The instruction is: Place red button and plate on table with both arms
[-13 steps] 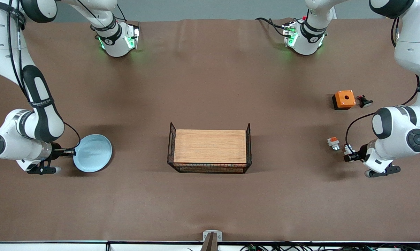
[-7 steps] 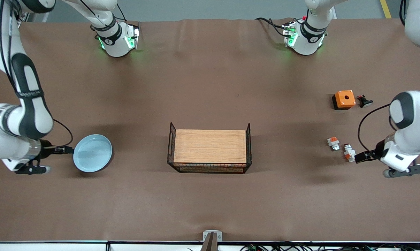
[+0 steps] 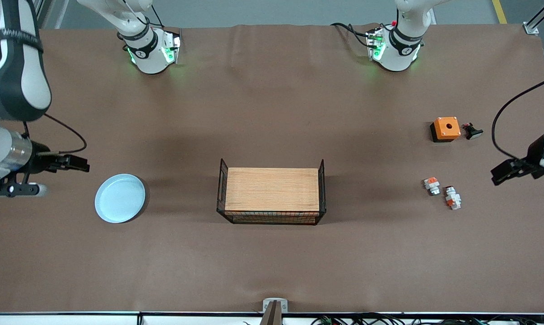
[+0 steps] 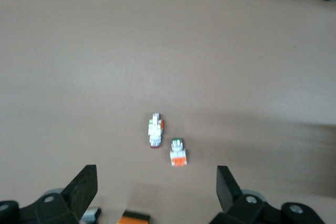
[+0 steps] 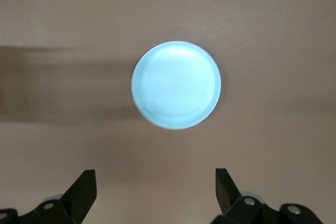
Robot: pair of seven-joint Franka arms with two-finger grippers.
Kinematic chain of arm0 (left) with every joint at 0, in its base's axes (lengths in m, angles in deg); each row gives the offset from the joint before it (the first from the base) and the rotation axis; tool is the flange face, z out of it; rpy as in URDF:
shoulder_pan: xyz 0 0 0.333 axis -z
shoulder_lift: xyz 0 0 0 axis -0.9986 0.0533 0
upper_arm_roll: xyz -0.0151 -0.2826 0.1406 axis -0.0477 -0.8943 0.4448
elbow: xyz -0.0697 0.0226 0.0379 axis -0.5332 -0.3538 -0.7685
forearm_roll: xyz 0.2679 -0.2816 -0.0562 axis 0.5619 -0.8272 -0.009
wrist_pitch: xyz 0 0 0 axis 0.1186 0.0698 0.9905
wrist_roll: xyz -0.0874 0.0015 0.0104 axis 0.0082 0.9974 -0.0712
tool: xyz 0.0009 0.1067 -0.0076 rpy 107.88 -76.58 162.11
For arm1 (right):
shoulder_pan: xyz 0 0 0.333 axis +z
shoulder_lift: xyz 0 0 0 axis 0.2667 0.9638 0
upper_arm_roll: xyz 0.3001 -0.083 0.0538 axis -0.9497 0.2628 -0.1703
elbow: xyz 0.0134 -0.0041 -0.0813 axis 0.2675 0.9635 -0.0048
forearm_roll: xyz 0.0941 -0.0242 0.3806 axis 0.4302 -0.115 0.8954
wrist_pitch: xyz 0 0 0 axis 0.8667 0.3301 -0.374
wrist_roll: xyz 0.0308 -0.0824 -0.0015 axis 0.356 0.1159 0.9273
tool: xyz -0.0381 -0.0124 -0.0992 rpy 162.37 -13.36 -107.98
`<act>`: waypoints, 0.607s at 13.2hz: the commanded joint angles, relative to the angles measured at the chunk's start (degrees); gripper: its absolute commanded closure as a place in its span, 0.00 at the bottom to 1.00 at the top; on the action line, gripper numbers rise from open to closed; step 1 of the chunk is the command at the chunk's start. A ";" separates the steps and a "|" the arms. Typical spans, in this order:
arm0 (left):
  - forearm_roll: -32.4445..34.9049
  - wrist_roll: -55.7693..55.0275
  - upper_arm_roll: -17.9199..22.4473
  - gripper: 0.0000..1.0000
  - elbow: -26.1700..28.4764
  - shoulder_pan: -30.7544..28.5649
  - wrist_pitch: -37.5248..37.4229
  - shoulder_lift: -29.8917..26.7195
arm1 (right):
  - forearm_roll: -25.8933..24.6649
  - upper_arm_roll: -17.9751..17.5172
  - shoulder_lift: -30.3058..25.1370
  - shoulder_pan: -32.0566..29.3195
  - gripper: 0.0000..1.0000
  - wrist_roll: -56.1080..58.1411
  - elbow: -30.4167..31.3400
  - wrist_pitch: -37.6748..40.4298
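The pale-blue plate point(image 3: 120, 198) point(image 5: 176, 85) lies flat on the brown table point(image 3: 272, 113) toward the right arm's end. My right gripper point(image 3: 80, 163) point(image 5: 155, 174) hangs open and empty over bare table beside the plate, clear of its rim. The red button point(image 3: 453, 197) point(image 4: 155, 130) lies on its side on the table toward the left arm's end. My left gripper point(image 3: 499, 174) point(image 4: 156, 174) is open with nothing in it, raised over the table and well apart from the button.
A short white block with an orange top point(image 3: 431, 185) point(image 4: 178, 154) lies right beside the red button. Farther from the camera sit an orange box with a hole point(image 3: 445, 129) and a small dark part point(image 3: 472, 132). A wooden-topped wire rack point(image 3: 272, 195) stands mid-table.
Both grippers opened, let go and drew back upward toward their ends of the table. The plate and the red button now lie free on the table.
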 commanded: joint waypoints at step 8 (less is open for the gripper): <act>-5.15 3.84 7.71 0.00 -7.60 10.99 -19.96 -7.64 | 0.03 0.30 -10.89 1.94 0.00 -2.64 2.02 4.62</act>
